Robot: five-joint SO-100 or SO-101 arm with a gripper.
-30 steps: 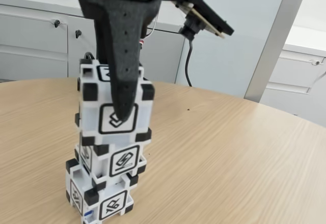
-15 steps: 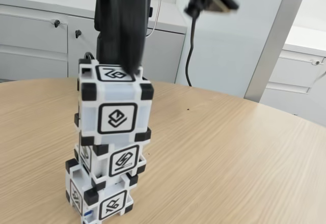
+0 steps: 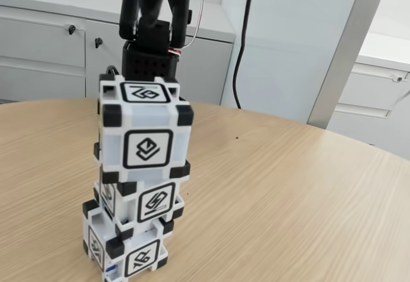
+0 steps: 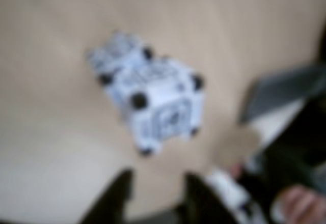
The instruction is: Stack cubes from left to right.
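We see a round, light wood-grain surface (image 3: 288,192) with a small dark speck (image 3: 236,137) on it. Behind it stand pale grey cabinets (image 3: 45,51) with small dark locks (image 3: 72,29). A black cable (image 3: 242,45) hangs beside a white panel (image 3: 295,38), next to a slanted grey post (image 3: 343,51).

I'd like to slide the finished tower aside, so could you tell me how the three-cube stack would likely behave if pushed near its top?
The stack is tall, narrow and unevenly aligned, so it would probably topple rather than slide. The top cube merely rests there, overhanging slightly, and would likely shift off first. The wooden table looks smooth.
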